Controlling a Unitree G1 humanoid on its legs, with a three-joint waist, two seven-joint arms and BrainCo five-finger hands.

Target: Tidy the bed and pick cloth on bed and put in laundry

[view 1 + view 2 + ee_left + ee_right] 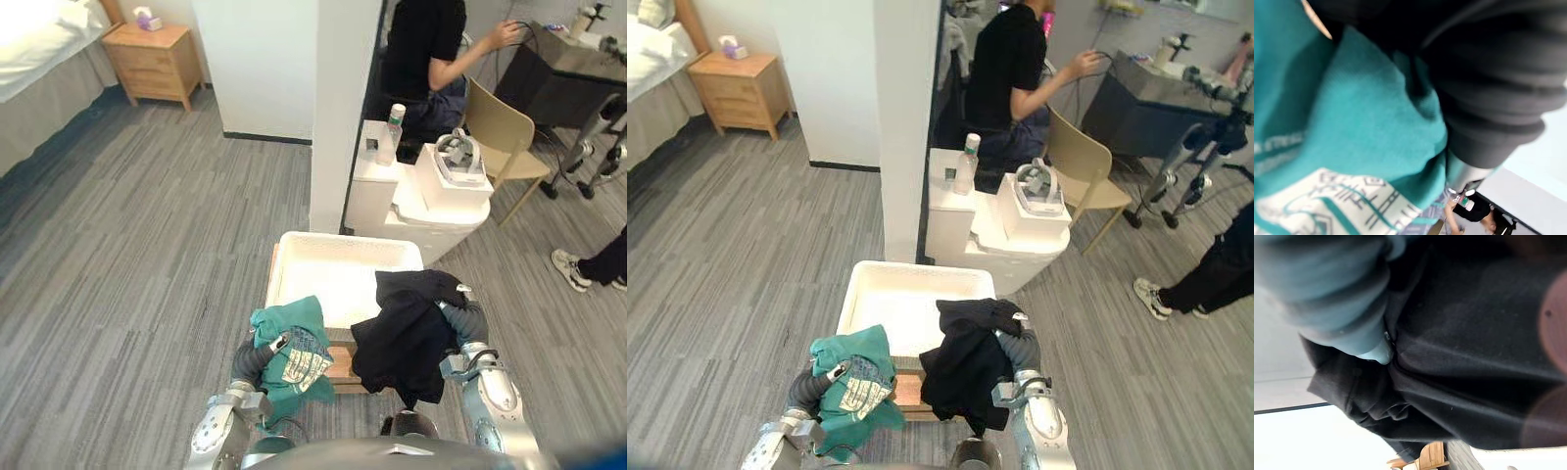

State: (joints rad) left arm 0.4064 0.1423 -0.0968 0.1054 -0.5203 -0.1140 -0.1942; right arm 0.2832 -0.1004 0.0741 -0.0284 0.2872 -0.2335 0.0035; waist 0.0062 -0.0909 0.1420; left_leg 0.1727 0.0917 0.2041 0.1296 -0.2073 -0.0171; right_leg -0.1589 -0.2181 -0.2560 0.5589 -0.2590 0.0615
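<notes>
Low in the centre of the frame, the robot is standing right up against the white basket (343, 238), which is sitting on a small wooden stand (341, 368). It is bringing in two pieces of laundry at once.

The left hand (1484, 112) is carrying a teal shirt (291, 352) at the basket's near left corner. The right hand (460, 315) is carrying a black cloth (407, 338) at the near right corner. Both hands are buried in fabric, with the fingers clamped on the cloth.

The bed (39, 49) is lying far off in the upper left beside a nightstand (152, 61), and a person (421, 49) is sitting in the upper right. So this looks like the drop-off stage.

Neither bundle is sitting properly over the opening. The teal shirt is bunching at the rim and hanging in front of it. The black cloth is trailing down outside the near wall, past the stand.

To do this well, both hands are going to need lifting first, so the hanging ends clear the rim. Then they should be pushing forward until the cloth is hanging over the basket's middle. Letting go one side at a time, black cloth first, seems wise, since its long tail is the likeliest to catch outside. Releasing where they are now risks fabric sliding off to the floor.
</notes>
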